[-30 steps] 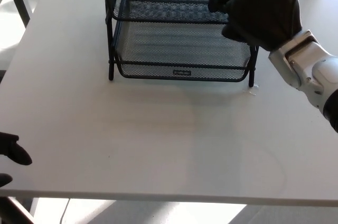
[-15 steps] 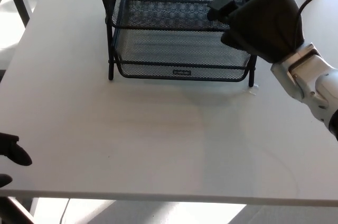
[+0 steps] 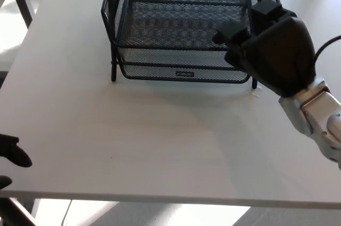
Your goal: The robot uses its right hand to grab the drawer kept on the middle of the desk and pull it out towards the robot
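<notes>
- In the head view we see the black mesh drawer (image 3: pixel 181 29) at the far middle of the white desk (image 3: pixel 160 140).
- The right hand (image 3: pixel 269 50) is at the drawer's front right corner and covers it; we cannot tell if its fingers grasp.
- Of the left hand (image 3: pixel 10 154) only a part shows at the near left edge, its state unclear.

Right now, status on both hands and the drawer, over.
Right hand at the mesh drawer's front right corner, grip not confirmed. Left hand idle at desk edge. Nothing blocking the pull path.
</notes>
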Tool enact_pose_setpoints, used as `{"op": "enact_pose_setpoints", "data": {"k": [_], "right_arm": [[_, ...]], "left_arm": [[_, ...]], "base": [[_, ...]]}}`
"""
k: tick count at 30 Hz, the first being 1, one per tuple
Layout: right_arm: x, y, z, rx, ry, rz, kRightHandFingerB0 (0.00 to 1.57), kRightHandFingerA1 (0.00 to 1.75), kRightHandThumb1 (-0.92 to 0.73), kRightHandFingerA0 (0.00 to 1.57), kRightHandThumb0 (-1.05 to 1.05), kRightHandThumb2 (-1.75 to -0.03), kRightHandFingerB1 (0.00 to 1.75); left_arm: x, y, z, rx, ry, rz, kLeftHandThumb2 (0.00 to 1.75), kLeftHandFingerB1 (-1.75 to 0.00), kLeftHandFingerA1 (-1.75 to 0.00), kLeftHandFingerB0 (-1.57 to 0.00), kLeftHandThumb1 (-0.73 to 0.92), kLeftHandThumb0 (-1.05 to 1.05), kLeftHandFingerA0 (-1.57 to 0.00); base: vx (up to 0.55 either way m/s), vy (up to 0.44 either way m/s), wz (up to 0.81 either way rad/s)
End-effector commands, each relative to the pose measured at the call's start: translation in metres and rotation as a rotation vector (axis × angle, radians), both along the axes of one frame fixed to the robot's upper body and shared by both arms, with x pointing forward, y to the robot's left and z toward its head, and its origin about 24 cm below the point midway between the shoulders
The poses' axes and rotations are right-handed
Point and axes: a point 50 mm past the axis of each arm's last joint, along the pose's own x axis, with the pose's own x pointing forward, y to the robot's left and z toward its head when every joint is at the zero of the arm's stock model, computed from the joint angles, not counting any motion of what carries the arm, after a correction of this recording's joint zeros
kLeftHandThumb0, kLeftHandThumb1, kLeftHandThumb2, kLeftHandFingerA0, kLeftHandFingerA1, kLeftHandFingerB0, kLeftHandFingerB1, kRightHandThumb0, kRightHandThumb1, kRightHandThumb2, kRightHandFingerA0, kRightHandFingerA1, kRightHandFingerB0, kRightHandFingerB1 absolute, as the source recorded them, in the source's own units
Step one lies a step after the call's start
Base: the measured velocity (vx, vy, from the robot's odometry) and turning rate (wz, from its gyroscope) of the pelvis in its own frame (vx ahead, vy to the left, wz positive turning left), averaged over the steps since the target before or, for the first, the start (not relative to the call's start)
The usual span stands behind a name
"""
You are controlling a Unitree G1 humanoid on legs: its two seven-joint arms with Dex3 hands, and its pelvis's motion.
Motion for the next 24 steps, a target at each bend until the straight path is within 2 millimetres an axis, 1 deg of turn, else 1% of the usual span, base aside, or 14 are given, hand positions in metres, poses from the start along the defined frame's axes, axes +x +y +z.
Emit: {"op": "enact_pose_setpoints", "data": {"k": [1, 2, 3, 4, 7, 9, 11, 12, 17, 20, 21, 22, 24], "right_arm": [[-0.011, -0.012, -0.014, -0.039, 0.057, -0.038, 0.97, 1.62, -0.53, 0.92, -0.37, -0.64, 0.73], [-0.014, -0.013, -0.015, -0.036, 0.066, -0.044, 0.96, 1.57, -0.54, 0.92, -0.4, -0.66, 0.73], [-0.017, -0.014, -0.017, -0.026, 0.055, -0.044, 0.99, 1.57, -0.53, 0.94, -0.38, -0.63, 0.7], [-0.021, -0.015, -0.018, -0.028, 0.052, -0.053, 0.98, 1.59, -0.54, 0.93, -0.38, -0.63, 0.69], [-0.025, -0.016, -0.02, -0.011, 0.07, -0.058, 0.97, 1.59, -0.53, 0.93, -0.37, -0.63, 0.72], [-0.03, -0.018, -0.023, -0.014, 0.096, -0.067, 0.96, 1.59, -0.55, 0.93, -0.37, -0.61, 0.67], [-0.032, -0.018, -0.024, -0.016, 0.1, -0.069, 0.96, 1.59, -0.53, 0.92, -0.36, -0.64, 0.67], [-0.032, -0.017, -0.025, -0.017, 0.099, -0.068, 0.96, 1.56, -0.55, 0.94, -0.37, -0.62, 0.66], [-0.033, -0.015, -0.027, -0.009, 0.101, -0.065, 0.97, 1.56, -0.54, 0.93, -0.37, -0.6, 0.67], [-0.033, -0.013, -0.029, 0.001, 0.098, -0.059, 0.97, 1.6, -0.52, 0.92, -0.36, -0.61, 0.67], [-0.033, -0.013, -0.029, 0.003, 0.107, -0.058, 0.96, 1.58, -0.54, 0.91, -0.36, -0.57, 0.65], [-0.033, -0.013, -0.029, 0.003, 0.111, -0.057, 0.96, 1.58, -0.54, 0.91, -0.36, -0.57, 0.65], [-0.033, -0.013, -0.029, 0.006, 0.107, -0.048, 0.96, 1.59, -0.53, 0.93, -0.36, -0.58, 0.69]], "left_arm": [[-0.002, 0.003, 0.0, 0.029, 0.015, 0.0, 0.57, -0.61, -0.9, -0.82, 0.56, -0.29, -0.8], [-0.002, 0.003, 0.0, 0.029, 0.016, -0.002, 0.57, -0.61, -0.9, -0.82, 0.56, -0.29, -0.8], [-0.002, 0.003, 0.0, 0.03, 0.015, 0.0, 0.57, -0.6, -0.89, -0.83, 0.56, -0.29, -0.8], [-0.002, 0.003, 0.0, 0.032, 0.021, 0.003, 0.57, -0.59, -0.87, -0.82, 0.56, -0.28, -0.79], [-0.002, 0.003, 0.0, 0.028, 0.024, 0.002, 0.57, -0.6, -0.87, -0.82, 0.56, -0.28, -0.79], [-0.003, 0.003, -0.001, 0.031, 0.019, -0.004, 0.57, -0.6, -0.87, -0.83, 0.56, -0.28, -0.8], [-0.003, 0.003, -0.001, 0.029, 0.022, -0.002, 0.57, -0.6, -0.88, -0.83, 0.56, -0.28, -0.79], [-0.003, 0.003, -0.002, 0.031, 0.02, -0.003, 0.56, -0.61, -0.89, -0.82, 0.56, -0.29, -0.8], [-0.003, 0.003, -0.001, 0.024, 0.026, 0.005, 0.57, -0.6, -0.88, -0.82, 0.56, -0.29, -0.8], [-0.003, 0.003, -0.002, 0.027, 0.033, 0.008, 0.57, -0.59, -0.88, -0.82, 0.57, -0.29, -0.79], [-0.003, 0.004, -0.002, 0.024, 0.031, 0.008, 0.57, -0.59, -0.87, -0.82, 0.56, -0.28, -0.8], [-0.003, 0.004, -0.002, 0.023, 0.03, 0.007, 0.57, -0.59, -0.87, -0.82, 0.56, -0.28, -0.8], [-0.003, 0.003, -0.001, 0.019, 0.031, 0.006, 0.57, -0.59, -0.87, -0.82, 0.56, -0.28, -0.8]], "base": [[0.0, 0.0, 0.0], [0.0, 0.0, 0.0], [0.0, 0.0, 0.0], [0.0, 0.0, 0.0], [0.0, 0.0, 0.0], [0.0, 0.0, 0.0], [0.0, 0.0, 0.0], [0.0, 0.0, 0.0], [0.0, 0.0, 0.0], [0.0, 0.0, 0.0], [0.0, 0.0, 0.0], [0.0, 0.0, 0.0], [0.0, 0.0, 0.0]]}}
